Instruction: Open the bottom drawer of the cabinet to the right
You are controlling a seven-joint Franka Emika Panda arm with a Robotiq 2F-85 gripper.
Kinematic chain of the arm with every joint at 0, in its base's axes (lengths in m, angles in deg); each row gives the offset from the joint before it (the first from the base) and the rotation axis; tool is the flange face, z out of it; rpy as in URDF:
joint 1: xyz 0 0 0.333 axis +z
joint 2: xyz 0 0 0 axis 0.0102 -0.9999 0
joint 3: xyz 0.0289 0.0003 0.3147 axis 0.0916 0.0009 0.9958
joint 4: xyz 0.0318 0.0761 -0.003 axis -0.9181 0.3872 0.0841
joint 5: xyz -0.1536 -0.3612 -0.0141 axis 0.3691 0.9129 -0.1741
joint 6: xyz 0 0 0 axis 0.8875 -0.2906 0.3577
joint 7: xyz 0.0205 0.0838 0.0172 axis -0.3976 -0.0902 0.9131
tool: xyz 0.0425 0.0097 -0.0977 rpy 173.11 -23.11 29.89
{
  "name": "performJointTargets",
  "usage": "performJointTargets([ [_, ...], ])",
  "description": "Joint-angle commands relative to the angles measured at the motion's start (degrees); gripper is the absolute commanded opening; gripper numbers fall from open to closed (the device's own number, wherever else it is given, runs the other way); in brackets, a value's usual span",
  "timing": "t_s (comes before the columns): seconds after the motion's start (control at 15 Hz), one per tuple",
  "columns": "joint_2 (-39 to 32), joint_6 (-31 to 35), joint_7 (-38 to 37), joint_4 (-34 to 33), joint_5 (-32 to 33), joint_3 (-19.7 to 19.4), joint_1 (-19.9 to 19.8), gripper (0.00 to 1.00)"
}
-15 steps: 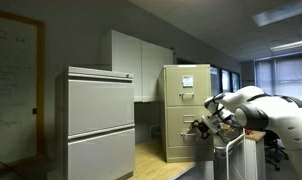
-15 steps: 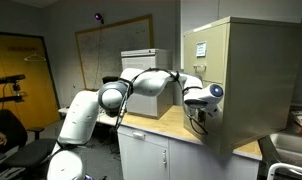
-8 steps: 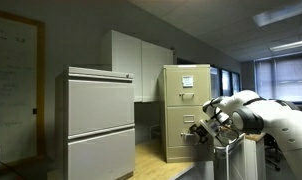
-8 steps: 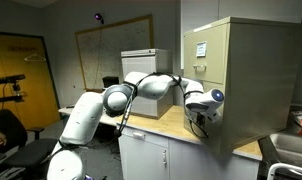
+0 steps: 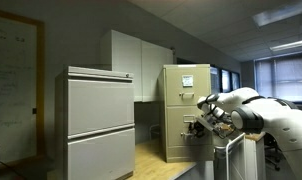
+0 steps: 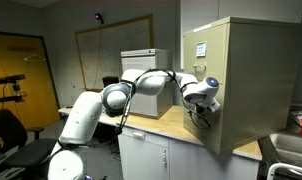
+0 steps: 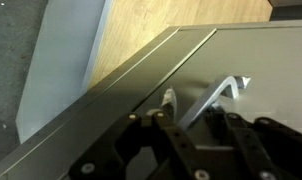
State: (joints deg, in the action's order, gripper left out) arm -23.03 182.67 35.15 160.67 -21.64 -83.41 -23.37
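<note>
The tall beige cabinet (image 5: 181, 100) (image 6: 253, 80) stands on a wooden counter and has a white sheet on its top drawer. My gripper (image 5: 198, 126) (image 6: 196, 110) is pressed against the lower part of its front. In the wrist view the gripper (image 7: 196, 106) is closing on the drawer's metal handle (image 7: 219, 97), a bright bar that runs between the two dark fingers. The grey drawer front (image 7: 141, 85) fills the view behind the handle. Both exterior views show the drawer flush with the cabinet.
A wider light-grey two-panel cabinet (image 5: 96, 120) stands apart from the beige one. White wall cupboards (image 5: 136, 62) hang behind. The wooden countertop (image 6: 156, 125) (image 7: 161, 30) extends past the cabinet's base. A sink basin (image 6: 291, 150) lies beside the cabinet. The arm spans the counter's edge.
The jaws have gone from open to partly closed around the handle. The wrist has shifted slightly closer to the cabinet's front. The drawer has not moved.
</note>
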Motion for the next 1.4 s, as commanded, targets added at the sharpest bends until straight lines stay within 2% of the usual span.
performJointTargets([
  [0.0,1.89,0.80,-6.09,0.40,12.70,-0.37,4.14,0.08],
  [0.07,3.12,0.77,-7.50,1.48,14.36,-2.17,6.58,0.08],
  [0.27,7.19,2.82,-10.17,6.25,18.46,-3.05,10.05,0.08],
  [0.47,10.97,4.20,-8.79,11.67,19.01,-2.66,11.16,0.08],
  [0.6,12.74,8.16,-8.02,15.96,19.54,-2.57,12.16,0.08],
  [0.67,13.52,10.63,-8.11,17.97,20.97,0.26,10.21,0.08],
  [1.0,15.89,21.02,-5.04,25.53,20.98,2.94,8.35,0.08],
  [1.13,17.03,24.36,-6.02,27.61,23.03,2.99,9.04,0.08],
  [1.33,18.36,27.82,-12.00,28.37,30.88,2.04,12.34,0.08],
])
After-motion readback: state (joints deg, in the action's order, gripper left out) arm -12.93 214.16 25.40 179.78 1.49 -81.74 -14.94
